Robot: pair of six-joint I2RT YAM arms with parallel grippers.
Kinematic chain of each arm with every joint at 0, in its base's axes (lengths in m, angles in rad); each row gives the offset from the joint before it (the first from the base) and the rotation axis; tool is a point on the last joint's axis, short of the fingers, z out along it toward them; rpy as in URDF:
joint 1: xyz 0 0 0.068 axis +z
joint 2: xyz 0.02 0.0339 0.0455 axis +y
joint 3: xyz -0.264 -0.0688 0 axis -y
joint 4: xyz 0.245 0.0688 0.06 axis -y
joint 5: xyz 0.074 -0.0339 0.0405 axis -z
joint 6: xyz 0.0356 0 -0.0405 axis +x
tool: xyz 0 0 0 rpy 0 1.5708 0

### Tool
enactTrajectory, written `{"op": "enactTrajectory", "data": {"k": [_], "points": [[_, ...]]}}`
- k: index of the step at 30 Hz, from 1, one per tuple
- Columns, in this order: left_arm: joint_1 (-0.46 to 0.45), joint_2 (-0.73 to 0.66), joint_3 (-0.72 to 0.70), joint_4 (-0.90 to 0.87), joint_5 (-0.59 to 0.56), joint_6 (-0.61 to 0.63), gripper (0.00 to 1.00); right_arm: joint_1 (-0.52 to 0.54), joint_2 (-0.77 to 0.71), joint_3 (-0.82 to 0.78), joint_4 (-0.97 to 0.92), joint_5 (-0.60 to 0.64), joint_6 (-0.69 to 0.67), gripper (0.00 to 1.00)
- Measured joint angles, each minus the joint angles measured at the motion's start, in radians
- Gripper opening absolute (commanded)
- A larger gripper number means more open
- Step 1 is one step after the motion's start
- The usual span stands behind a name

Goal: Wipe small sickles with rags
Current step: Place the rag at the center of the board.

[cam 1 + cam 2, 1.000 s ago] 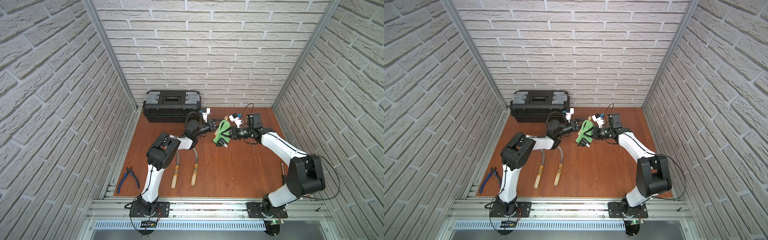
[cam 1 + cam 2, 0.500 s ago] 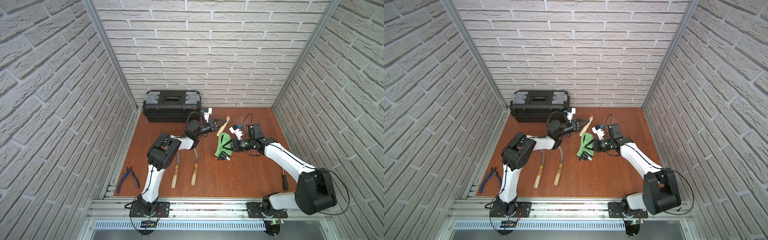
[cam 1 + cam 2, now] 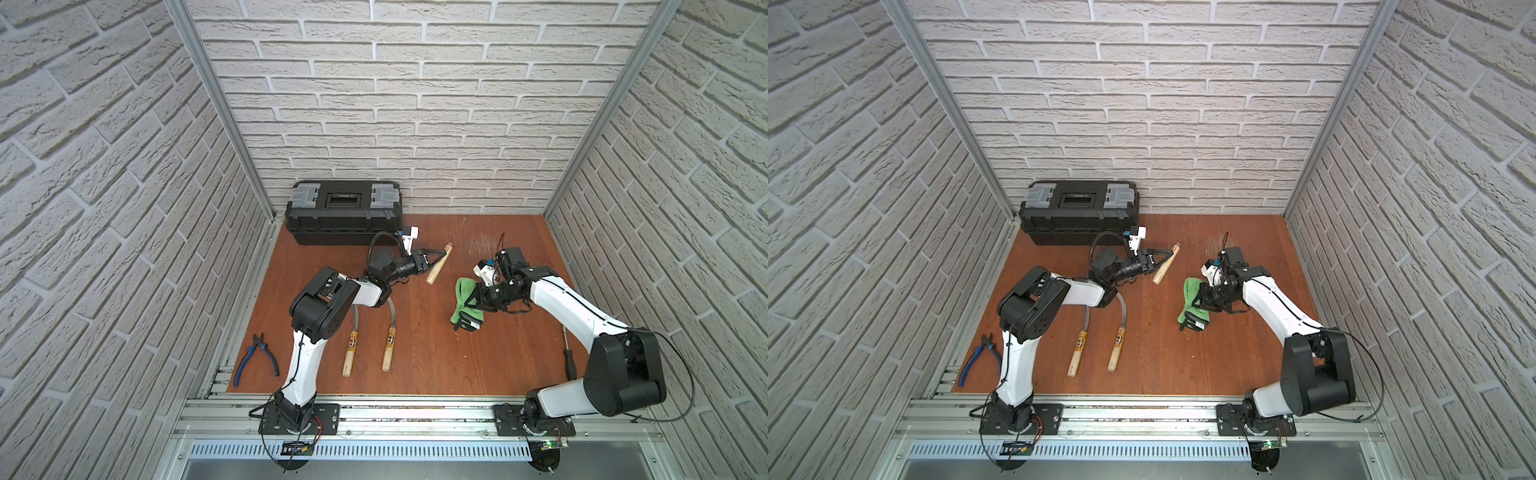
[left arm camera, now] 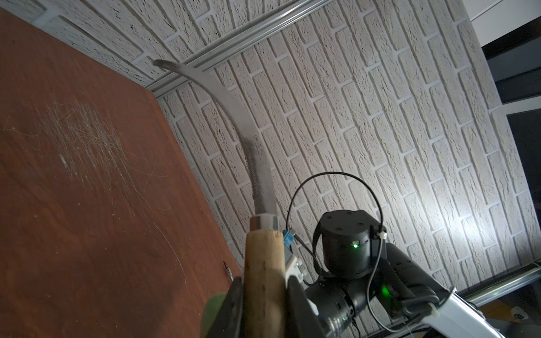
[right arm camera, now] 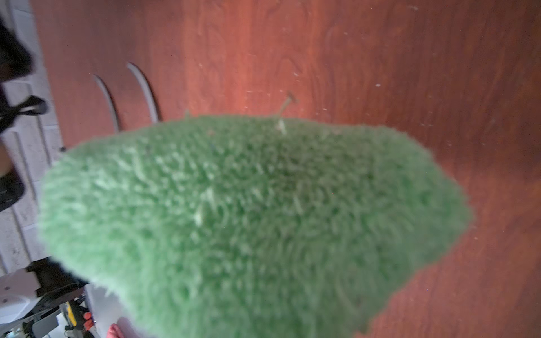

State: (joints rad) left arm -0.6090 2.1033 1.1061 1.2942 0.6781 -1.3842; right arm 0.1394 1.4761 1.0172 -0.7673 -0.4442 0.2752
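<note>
Above table (image 3: 415,353), left fingers (image 4: 234,310) clamp sickle (image 3: 437,270) handle, arm stretched forward; right fingers (image 3: 473,297) grip rag (image 3: 461,289), elbow bent.

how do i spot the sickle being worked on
Start at the black toolbox by the back wall; just in front of it, the jaws of the left gripper clamp a sickle by its pale handle. Unlike the two sickles lying flat, it is held up.

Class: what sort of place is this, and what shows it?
Likely a robot test cell dressed as a tool shed: brick-patterned walls, a black toolbox, two arms mounted on an aluminium rail.
</note>
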Motion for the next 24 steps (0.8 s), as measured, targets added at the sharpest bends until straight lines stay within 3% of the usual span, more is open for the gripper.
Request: {"op": "enactTrajectory", "data": {"k": [11, 24], "points": [[0.0, -0.004, -0.021, 0.001, 0.002, 0.012, 0.0, -0.002, 0.192, 0.064, -0.067, 0.183, -0.026, 0.13], [0.0, -0.004, -0.036, 0.0, 0.006, 0.022, 0.0, -0.003, 0.224, 0.07, -0.077, 0.225, -0.023, 0.45]]}}
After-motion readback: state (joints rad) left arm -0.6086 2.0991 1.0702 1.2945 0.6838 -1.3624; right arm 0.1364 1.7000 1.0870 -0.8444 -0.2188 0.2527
